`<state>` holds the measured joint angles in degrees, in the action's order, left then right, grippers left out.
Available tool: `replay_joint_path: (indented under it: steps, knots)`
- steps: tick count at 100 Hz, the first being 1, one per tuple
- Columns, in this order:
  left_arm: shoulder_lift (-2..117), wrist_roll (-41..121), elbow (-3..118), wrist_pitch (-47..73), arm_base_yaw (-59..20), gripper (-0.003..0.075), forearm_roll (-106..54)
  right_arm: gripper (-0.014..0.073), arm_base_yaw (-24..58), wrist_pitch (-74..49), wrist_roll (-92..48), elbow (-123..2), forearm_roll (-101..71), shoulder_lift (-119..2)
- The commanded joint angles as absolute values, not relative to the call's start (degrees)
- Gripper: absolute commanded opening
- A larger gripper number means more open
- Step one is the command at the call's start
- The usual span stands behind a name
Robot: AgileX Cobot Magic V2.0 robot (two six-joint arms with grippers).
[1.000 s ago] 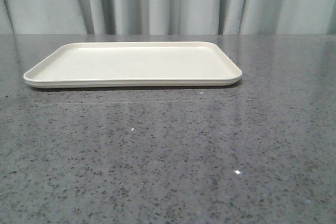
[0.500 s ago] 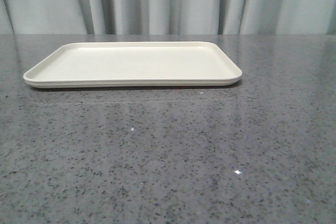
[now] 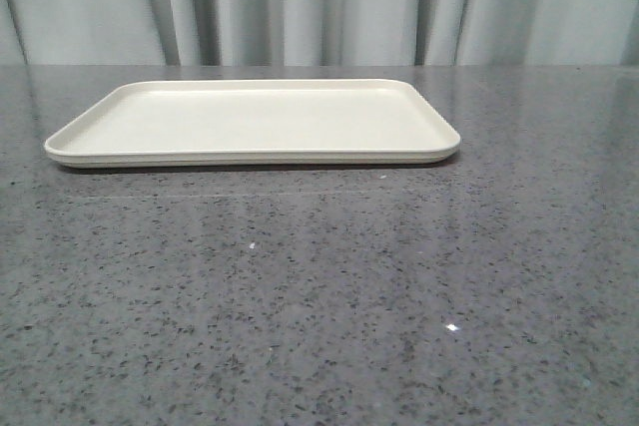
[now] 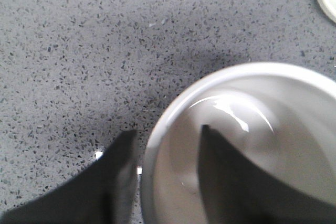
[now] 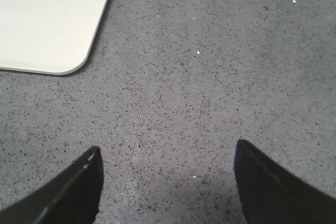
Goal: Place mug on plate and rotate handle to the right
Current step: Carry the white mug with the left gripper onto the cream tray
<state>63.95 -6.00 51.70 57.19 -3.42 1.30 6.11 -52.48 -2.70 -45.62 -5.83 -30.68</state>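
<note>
Grey speckled stone makes up the surface, with pale pleated curtains behind it in the front view, where neither arm shows. In the left wrist view the left gripper straddles the rim of the white cylindrical mug: one dark finger sits inside the bowl and the other lies just outside the wall, touching or nearly so. I cannot tell whether the pinch is firm. The mug's black handle is not visible in any picture. A corner of the large flat cream-coloured rectangular plate lies beyond the mug, well ahead of the left fingertips. The right gripper is spread wide over bare stone and holds nothing, with the plate's corner ahead and off to one side.

A rim pinch on glossy ceramic is a thin hold: the mug could swing or slip out during the carry, or clip the plate's raised rim on approach. With the handle unseen, its turn could go the wrong way.
</note>
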Motion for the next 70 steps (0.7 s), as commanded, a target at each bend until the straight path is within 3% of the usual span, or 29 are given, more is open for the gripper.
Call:
replay_joint_path:
  steps: [1, 6, 37, 70]
  knots:
    - [63.3, -5.9, 53.3, 55.0, -3.3, 0.0045, 1.4, 0.0531, 5.9, -48.3, -2.6, -47.5, -5.8, -31.4]
    - [63.3, -5.9, 53.3, 55.0, -3.3, -0.0021, 1.4, 0.0531, 5.9, -48.3, -2.6, -47.5, -5.8, -31.4]
    - [63.3, -5.9, 55.3, 55.9, -3.4, -0.002, 0.5, 0.0531, 5.9, -48.3, -2.6, -47.5, -5.8, -31.4]
    - [64.2, -4.4, 67.6, 57.2, -3.4, -0.002, -7.2, 0.0531, 5.9, -48.3, -2.6, -47.5, -5.8, -31.4]
